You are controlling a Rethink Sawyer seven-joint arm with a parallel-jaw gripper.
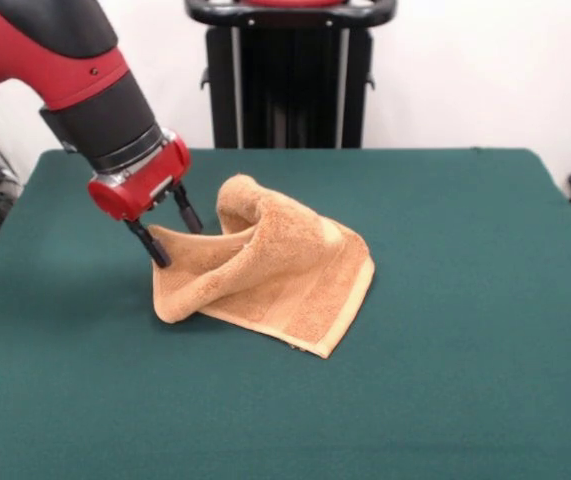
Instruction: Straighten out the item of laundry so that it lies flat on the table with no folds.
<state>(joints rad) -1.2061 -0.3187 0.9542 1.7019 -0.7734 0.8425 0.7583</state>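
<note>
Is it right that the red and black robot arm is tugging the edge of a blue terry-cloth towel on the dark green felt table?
Not quite: the terry-cloth towel is orange-tan, not blue. The front view shows the red and black arm's gripper at the towel's raised edge, the cloth bunched up on the dark green felt table.
</note>
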